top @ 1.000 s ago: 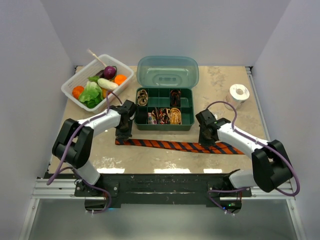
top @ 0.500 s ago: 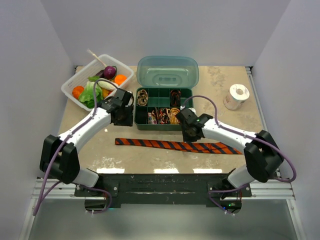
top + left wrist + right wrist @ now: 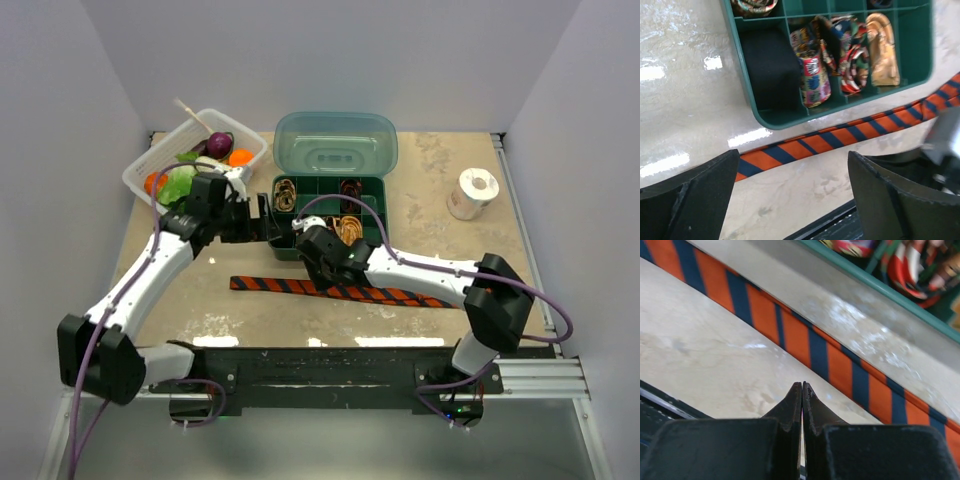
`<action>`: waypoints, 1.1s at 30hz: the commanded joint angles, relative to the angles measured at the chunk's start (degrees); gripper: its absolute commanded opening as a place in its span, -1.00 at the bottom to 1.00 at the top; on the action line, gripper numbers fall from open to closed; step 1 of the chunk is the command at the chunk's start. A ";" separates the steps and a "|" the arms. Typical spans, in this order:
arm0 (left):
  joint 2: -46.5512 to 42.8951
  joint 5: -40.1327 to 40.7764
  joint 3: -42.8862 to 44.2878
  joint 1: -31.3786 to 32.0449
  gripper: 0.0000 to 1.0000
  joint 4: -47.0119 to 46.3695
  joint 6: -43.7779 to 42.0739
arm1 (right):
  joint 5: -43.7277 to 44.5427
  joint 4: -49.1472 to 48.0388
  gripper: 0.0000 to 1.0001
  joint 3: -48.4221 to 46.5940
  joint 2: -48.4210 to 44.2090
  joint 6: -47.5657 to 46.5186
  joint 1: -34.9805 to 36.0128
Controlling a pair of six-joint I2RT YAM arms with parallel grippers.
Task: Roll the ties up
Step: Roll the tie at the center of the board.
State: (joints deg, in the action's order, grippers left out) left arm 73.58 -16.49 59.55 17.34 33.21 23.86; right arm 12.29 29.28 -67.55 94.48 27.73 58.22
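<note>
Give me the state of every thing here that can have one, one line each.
Striped tie, unrolled, lying flat on the table.
Box, lid open.
Rolled ties, coiled, sitting in the box's compartments.
Left gripper, open, empty.
Right gripper, shut, empty.

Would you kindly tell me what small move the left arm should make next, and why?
Probably lower the left fingers onto the striped tie and pinch it near its left end. The tie lies flat and unrolled in front of the green box, the left fingers stand wide open above it, and the right fingers are shut on nothing.
</note>
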 commanded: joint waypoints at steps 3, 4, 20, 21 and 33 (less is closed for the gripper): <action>-13.70 1.63 -6.62 -1.26 1.00 -7.45 3.64 | 0.54 -11.93 -1.00 1.18 1.41 -2.41 0.93; -15.12 3.55 -8.21 -1.26 1.00 -8.59 4.35 | 0.10 -13.79 -1.00 3.63 1.33 -2.41 0.93; -19.44 4.62 -27.73 -2.31 0.99 -32.33 14.73 | 5.02 -14.51 -1.00 -3.73 13.46 1.72 6.65; -19.27 5.15 -28.86 -3.01 0.99 -32.33 14.64 | 4.93 -14.77 -1.00 -3.47 12.76 1.80 6.73; -21.55 12.71 -32.83 -8.55 0.97 -31.02 14.99 | 5.72 -17.41 -1.00 -6.53 12.39 1.72 6.82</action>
State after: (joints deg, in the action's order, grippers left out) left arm 54.11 -7.05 27.79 10.63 3.95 38.35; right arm 15.62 14.06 -70.22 105.69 29.54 64.60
